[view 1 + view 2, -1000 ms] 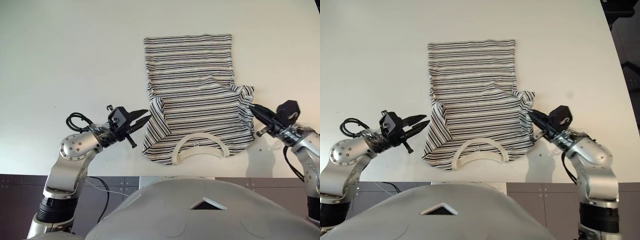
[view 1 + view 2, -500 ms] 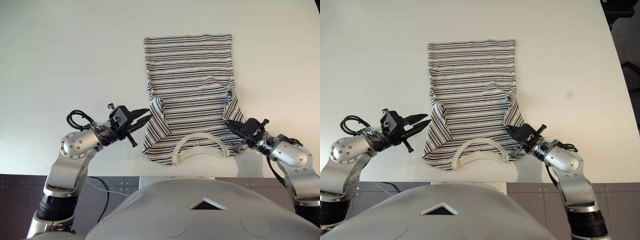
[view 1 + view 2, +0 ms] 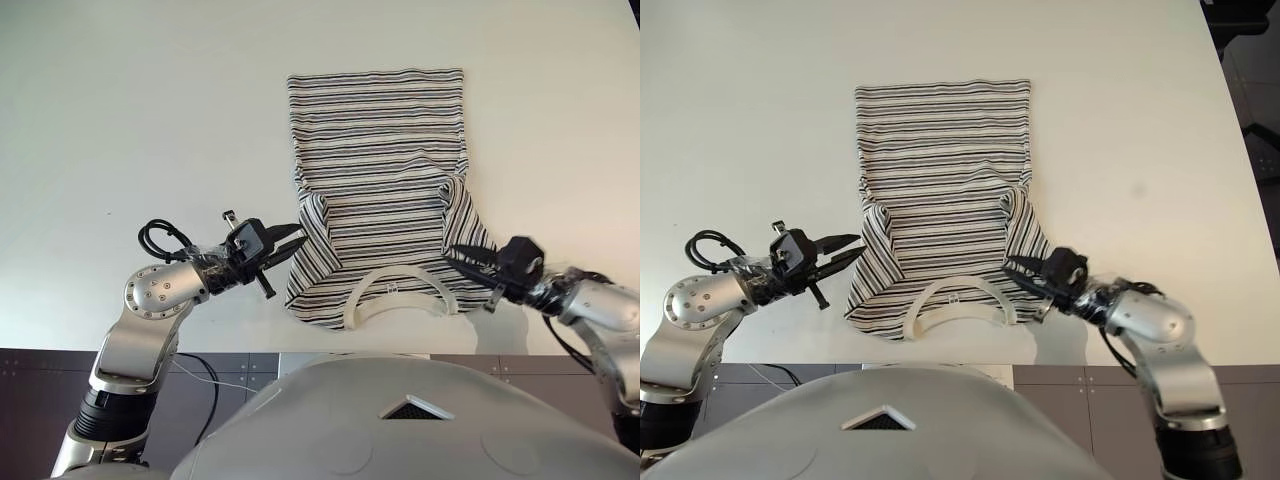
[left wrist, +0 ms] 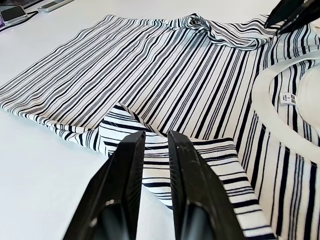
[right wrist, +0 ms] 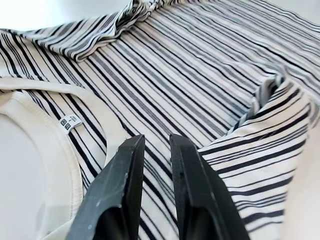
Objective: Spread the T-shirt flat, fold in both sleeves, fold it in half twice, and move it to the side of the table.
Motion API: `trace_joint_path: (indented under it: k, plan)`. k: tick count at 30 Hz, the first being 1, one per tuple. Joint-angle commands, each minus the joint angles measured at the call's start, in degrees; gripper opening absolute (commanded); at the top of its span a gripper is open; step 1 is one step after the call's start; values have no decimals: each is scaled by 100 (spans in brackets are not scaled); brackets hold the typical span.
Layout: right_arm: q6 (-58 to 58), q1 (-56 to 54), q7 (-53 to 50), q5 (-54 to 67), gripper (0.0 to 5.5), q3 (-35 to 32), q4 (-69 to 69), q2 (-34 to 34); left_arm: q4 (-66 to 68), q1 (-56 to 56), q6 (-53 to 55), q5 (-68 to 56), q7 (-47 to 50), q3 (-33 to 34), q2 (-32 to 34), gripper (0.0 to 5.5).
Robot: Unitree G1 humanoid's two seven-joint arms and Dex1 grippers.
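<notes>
T-shirt (image 3: pixel 380 170): striped, spread on the white table (image 3: pixel 150 100) between the two claws, with its hem on the far side from both.
Sleeves: both folded in over the body.
Left claw (image 4: pixel 156 134): narrow gap, nothing between the fingers. The tips hang at the shirt's edge, just over the folded left sleeve (image 4: pixel 165 150).
Right claw (image 5: pixel 156 137): narrow gap, no cloth in it. The tips are over the shirt's right shoulder, and the folded right sleeve (image 5: pixel 260 135) lies just beyond them.
Collar (image 3: pixel 395 290): white neckband between the claws, nearer the right one.
Contact: whether either claw touches the cloth cannot be told.
</notes>
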Motion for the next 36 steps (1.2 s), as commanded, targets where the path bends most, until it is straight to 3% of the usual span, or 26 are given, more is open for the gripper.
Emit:
trace_joint_path:
  k: [1,7,12,16,18,22,27,36]
  plan:
    - [-21,-513,-20,72,90,-431,549,-162,142,62,-347,301,-119,-3,274,85]
    - [-752,195,366,-787,90,437,1406,-309,259,393,-1085,1212,-143,-519,532,85]
    - [-892,210,408,-683,90,416,1586,-303,512,744,-1683,1808,-47,-738,705,85]
    - [-149,124,497,419,90,-146,718,-339,413,865,-2502,1348,-330,213,1240,85]
    - [305,137,541,1045,90,-535,211,-446,684,1244,-3554,1534,-467,679,1715,85]
    - [877,-1,452,1747,96,-1160,-119,-549,1371,1726,-5032,2119,-313,1025,1979,102]
    - [874,-304,605,1471,96,-1303,357,-861,2079,1493,-5686,2942,51,465,1633,184]
    - [824,-600,672,1192,96,-1144,660,-873,2264,1037,-5660,3413,532,-302,1170,184]
